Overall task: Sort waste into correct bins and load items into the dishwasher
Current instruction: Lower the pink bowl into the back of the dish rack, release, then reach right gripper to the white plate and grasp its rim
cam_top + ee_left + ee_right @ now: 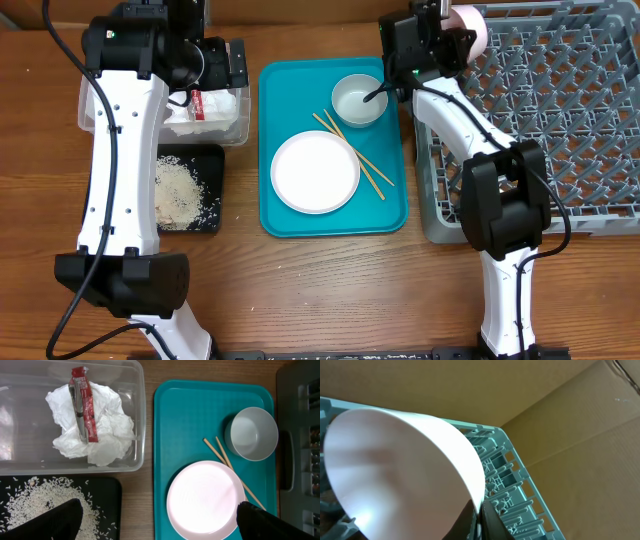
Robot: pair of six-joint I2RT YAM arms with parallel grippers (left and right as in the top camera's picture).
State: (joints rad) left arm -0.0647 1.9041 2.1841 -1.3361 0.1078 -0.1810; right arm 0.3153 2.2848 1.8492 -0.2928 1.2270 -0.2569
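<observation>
**Overhead view: a bowl is going to the rack**

The robot is doing the loading step, I think. The right fingers (492, 527) are pinching the rim of a small pale bowl (405, 470) and holding it up over the far left corner of the grey rack (560, 120). The bowl is tipped on its side and is not sitting on the pegs yet. Next, I am guessing, it needs to go down slowly between the pegs before the fingers let go, or it could bump a peg and roll.

The left fingers (57, 520) are spread wide and holding nothing. They are hanging above the bins.

The clear tub (25, 420) is holding the white tissue (107, 430), with the red wrapper (84, 405) lying on top of it. The black tray (114, 500) just beside it is holding the loose rice (40, 500). So the waste is looking sorted.

The teal tray (190, 420) on the table (300, 290) is carrying the round plate (205, 500), a second bowl (252, 434) and the chopsticks (222, 457), which are partly tucked under the plate. Those are waiting to be loaded. I am not seeing any dish standing in the rack yet.
</observation>
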